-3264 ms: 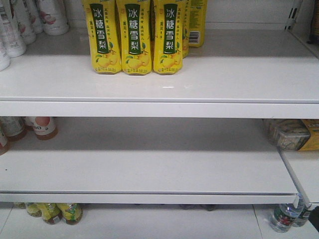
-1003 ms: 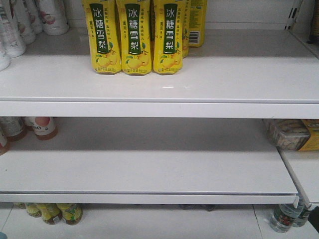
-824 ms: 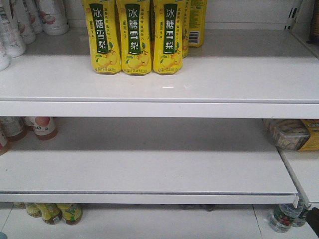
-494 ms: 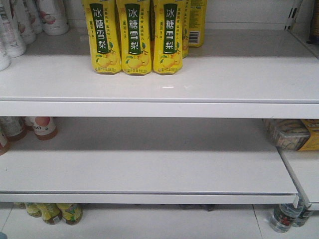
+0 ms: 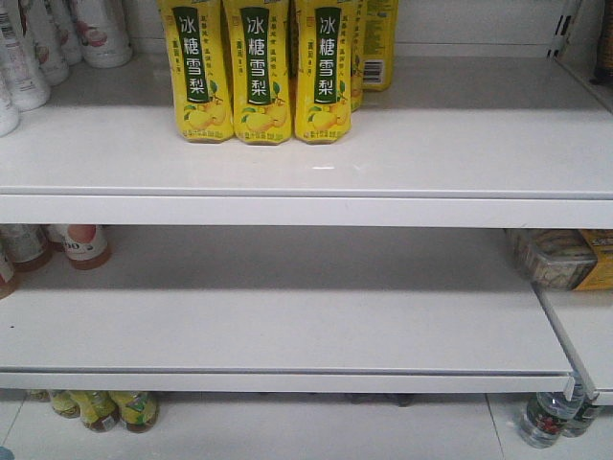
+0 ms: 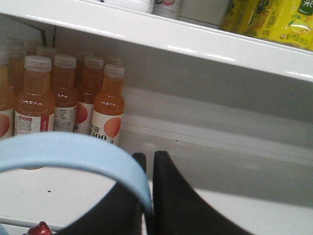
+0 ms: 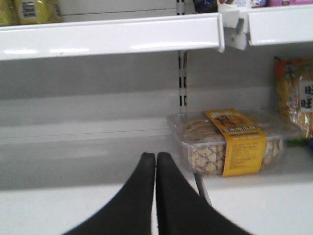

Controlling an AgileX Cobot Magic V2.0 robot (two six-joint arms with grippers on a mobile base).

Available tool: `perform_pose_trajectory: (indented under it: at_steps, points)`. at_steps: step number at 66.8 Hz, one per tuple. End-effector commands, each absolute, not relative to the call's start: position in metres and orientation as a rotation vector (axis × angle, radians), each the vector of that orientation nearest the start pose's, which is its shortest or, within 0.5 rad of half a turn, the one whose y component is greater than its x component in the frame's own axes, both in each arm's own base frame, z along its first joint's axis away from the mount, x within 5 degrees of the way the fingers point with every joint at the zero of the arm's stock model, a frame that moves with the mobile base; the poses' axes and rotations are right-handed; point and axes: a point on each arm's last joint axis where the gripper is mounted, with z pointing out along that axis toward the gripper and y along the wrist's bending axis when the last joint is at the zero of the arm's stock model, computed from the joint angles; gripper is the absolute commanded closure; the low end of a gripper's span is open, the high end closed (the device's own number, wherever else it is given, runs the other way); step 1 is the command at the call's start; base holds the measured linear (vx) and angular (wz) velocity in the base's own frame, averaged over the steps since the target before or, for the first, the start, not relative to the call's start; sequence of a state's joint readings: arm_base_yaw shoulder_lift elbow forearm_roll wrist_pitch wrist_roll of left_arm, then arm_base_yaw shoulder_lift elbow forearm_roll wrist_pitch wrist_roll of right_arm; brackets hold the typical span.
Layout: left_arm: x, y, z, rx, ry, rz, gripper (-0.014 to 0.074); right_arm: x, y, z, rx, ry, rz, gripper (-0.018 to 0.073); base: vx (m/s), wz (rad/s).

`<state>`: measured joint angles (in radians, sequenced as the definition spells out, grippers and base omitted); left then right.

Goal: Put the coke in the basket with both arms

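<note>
In the left wrist view my left gripper is shut on the flat light blue handle of the basket, which arcs across the lower left and passes between the black fingers. The basket's body is out of view. A scrap of red shows under the handle at the bottom edge, too little to tell whether it is the coke. In the right wrist view my right gripper is shut with nothing between its fingers, pointing over a white shelf. Neither gripper shows in the front view.
Orange juice bottles stand at the back left of the shelf ahead of the left gripper. A clear snack box with a yellow label lies right of the right gripper. Yellow pear-drink bottles stand on the upper shelf.
A dark shape at the lower right edge of the front view has slipped out of sight. The shelves and bottles have not moved.
</note>
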<state>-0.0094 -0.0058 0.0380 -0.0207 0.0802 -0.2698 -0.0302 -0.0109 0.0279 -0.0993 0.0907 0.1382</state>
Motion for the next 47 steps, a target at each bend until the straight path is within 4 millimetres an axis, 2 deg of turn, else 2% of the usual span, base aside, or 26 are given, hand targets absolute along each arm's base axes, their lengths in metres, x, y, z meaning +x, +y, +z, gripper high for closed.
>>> perform_pose_trajectory:
  at_steps: [1, 47]
  points:
    - [0.0533, -0.0004, 0.2179, -0.139, 1.392, -0.177, 0.0603, 0.0558, -0.0009, 0.2030, 0.007, 1.484, -0.020, 0.0564, 0.00, 0.00]
    - [0.0533, -0.0004, 0.2179, -0.139, 1.392, -0.177, 0.0603, 0.0558, -0.0012, 0.2027, -0.019, 1.488, -0.055, 0.0564, 0.00, 0.00]
